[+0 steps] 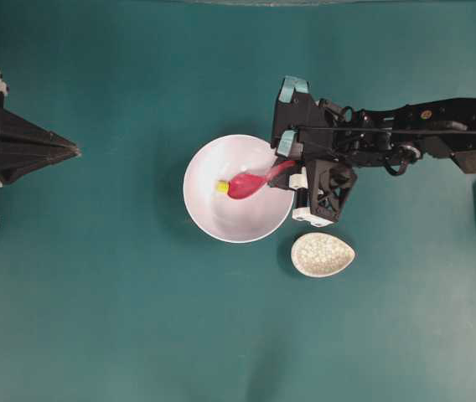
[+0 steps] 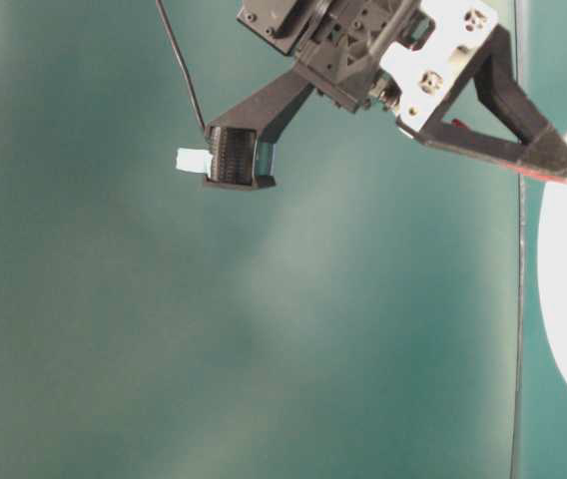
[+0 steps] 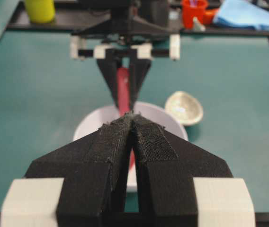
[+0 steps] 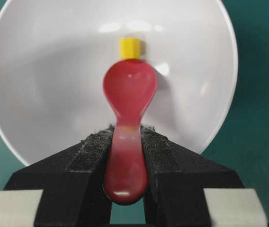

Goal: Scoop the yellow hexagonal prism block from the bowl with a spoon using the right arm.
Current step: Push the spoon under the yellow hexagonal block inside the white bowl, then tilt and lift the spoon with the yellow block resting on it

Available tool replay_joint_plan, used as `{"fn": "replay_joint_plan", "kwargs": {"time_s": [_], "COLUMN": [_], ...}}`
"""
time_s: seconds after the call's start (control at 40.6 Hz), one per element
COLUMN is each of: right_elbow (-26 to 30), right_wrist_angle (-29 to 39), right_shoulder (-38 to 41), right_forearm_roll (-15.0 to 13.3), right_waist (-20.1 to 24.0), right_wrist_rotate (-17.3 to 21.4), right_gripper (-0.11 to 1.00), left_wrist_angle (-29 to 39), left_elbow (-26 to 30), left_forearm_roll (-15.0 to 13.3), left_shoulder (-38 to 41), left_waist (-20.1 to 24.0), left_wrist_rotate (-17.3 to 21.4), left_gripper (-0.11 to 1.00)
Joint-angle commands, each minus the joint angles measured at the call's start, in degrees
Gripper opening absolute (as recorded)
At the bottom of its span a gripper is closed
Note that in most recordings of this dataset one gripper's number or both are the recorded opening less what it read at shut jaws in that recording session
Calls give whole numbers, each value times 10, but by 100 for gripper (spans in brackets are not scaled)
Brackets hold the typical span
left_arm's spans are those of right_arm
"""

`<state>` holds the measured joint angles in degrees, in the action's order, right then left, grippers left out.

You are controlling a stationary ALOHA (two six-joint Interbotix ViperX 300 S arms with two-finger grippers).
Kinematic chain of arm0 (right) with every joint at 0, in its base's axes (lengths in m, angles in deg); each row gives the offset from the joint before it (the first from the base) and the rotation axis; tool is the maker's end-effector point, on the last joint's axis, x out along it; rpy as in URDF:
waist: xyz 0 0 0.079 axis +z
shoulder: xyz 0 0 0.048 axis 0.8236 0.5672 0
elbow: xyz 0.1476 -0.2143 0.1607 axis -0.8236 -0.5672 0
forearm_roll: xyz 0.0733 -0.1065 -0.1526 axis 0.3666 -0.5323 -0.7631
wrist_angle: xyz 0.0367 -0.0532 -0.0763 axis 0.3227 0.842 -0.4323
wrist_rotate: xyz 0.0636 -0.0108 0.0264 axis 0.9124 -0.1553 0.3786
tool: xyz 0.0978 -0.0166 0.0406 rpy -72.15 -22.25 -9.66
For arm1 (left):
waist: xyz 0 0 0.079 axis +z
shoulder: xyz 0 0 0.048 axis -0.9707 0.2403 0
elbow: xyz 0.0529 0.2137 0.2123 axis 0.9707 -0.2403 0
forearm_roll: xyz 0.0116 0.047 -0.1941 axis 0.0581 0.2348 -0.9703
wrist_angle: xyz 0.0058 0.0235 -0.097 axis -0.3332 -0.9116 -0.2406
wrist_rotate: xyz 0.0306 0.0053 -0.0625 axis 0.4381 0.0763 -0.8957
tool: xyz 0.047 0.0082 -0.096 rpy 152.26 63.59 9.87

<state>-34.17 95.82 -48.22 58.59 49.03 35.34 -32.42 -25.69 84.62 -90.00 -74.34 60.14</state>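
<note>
Right gripper [image 4: 127,142] pinched spoon [image 4: 129,94] handle; tip touched yellow block [image 4: 130,48] inside bowl [image 4: 40,56]. Best: slide lip under block, keep head level. Left gripper [image 3: 132,124] pressed together, idle.

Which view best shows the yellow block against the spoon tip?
The right wrist view: the yellow block sits just beyond the spoon tip in the bowl. Overhead shows it small; the left wrist and table-level views do not show it.

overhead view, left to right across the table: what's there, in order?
left gripper → bowl → yellow hexagonal prism block → spoon → right gripper. The spoon rest sits below the right arm and overlaps it sideways, so it is left unranked.
</note>
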Motion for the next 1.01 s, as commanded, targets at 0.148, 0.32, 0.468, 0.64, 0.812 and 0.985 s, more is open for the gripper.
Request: {"fn": "replay_joint_plan", "kwargs": {"time_s": [0.148,0.32,0.468,0.64,0.812,0.985], "right_elbow": [15,15,15,15,15,13], "right_wrist_angle": [-21,-37,-49,-62,-69,-84], "right_shoulder": [2,8,11,12,12,12], "right_forearm_roll": [3,3,3,4,10,11], "right_waist": [-2,-1,2,8,14,19], "right_wrist_rotate": [2,2,2,2,2,2], "right_gripper": [24,24,24,24,24,24], "left_wrist_angle": [-5,-5,-5,-6,-6,-6], "left_elbow": [14,14,15,14,14,14], "left_forearm_roll": [2,2,2,2,2,2], "left_shoulder": [3,2,2,3,3,3], "left_waist": [2,2,2,2,2,2], "left_wrist_rotate": [-3,-3,-3,-3,-3,-3], "left_gripper": [1,1,1,1,1,1]}}
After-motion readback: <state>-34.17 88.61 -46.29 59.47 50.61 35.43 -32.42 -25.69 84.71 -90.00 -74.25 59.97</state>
